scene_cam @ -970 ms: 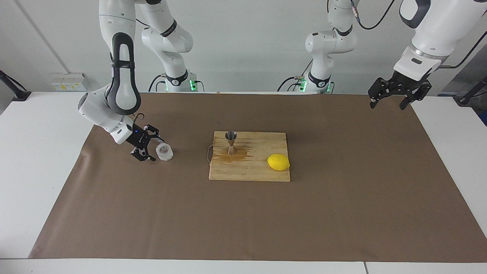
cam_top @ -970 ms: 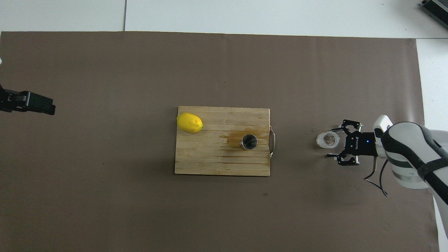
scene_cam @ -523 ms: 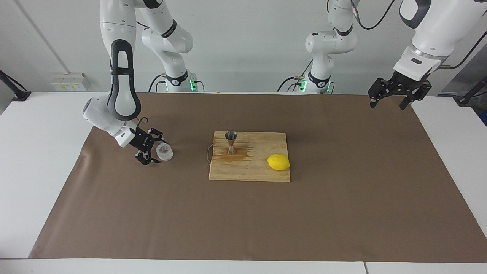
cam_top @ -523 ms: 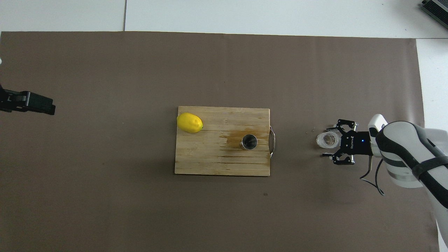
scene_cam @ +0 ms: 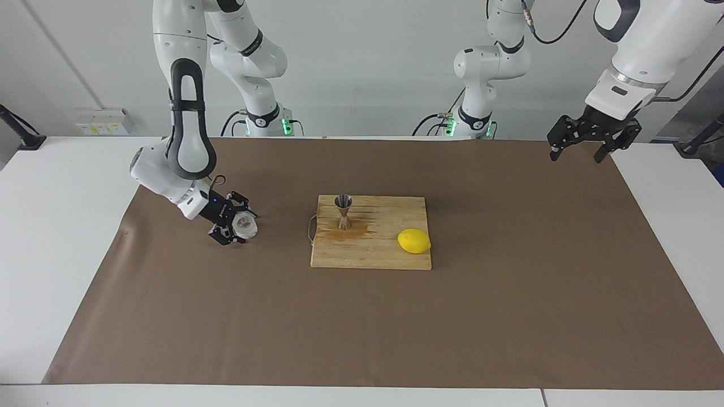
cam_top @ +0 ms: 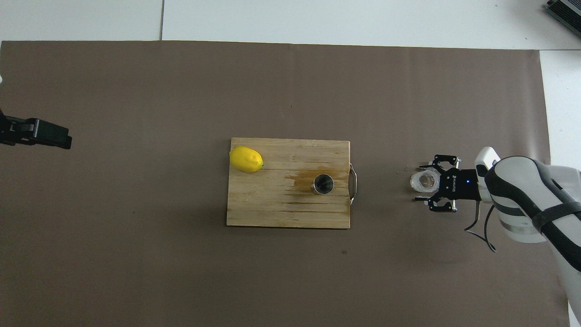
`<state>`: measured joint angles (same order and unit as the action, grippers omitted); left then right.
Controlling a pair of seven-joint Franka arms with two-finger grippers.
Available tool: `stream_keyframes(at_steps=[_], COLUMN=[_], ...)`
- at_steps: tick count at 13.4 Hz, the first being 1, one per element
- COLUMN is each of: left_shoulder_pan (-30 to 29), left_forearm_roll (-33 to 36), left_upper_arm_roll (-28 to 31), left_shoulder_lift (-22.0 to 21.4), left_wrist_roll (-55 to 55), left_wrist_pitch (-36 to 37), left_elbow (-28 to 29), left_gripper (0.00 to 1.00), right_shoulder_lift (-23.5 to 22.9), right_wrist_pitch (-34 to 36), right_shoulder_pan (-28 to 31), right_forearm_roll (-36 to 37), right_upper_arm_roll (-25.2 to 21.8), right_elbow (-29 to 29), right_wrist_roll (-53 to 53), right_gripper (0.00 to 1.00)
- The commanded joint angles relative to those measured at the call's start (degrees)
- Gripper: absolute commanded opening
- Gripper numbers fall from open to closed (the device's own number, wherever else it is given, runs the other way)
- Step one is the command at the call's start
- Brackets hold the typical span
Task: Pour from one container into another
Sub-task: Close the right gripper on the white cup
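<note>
The right end effector (scene_cam: 237, 227), fingers spread, has slid in around the plastic cup (scene_cam: 246, 225) on the bench (scene_cam: 169, 316) toward the right arm's end; a grasp looks imminent; the jigger (scene_cam: 343, 211) waits on the cutting board (scene_cam: 390, 251); the left end effector (scene_cam: 588, 148) hangs open, idle.
</note>
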<state>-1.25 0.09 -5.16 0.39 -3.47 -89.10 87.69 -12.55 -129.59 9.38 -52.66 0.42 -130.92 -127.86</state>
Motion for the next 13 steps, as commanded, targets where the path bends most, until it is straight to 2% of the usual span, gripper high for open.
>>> stream_keyframes(at_steps=[1, 5, 10, 13], left_shoulder_pan=[-0.9, -0.9, -0.9, -0.9], left_forearm_roll=[-1.0, -1.0, -1.0, -1.0], left_upper_arm_roll=[-0.3, -0.3, -0.4, -0.3], left_shoulder_lift=[-1.6, -1.5, -1.6, -1.5], left_wrist_roll=[-0.6, -0.6, -0.6, -0.6], left_wrist_pitch=[0.4, 0.4, 0.4, 0.4], left_elbow=[1.5, 1.5, 1.5, 1.5], left_gripper=[1.0, 1.0, 1.0, 1.0], right_shoulder_lift=[0.2, 0.8, 2.4, 2.9], right_wrist_pitch=[-0.9, -0.9, -0.7, -0.7], right_shoulder_pan=[0.1, 0.0, 0.0, 0.0], right_forearm_roll=[-1.7, -1.7, -1.7, -1.7], right_upper_arm_roll=[0.7, 0.8, 0.8, 0.9], right_elbow=[0.1, 0.1, 0.4, 0.9], right_wrist_roll=[-1.7, -1.6, -1.4, -1.3], right_gripper=[0.71, 0.62, 0.45, 0.41])
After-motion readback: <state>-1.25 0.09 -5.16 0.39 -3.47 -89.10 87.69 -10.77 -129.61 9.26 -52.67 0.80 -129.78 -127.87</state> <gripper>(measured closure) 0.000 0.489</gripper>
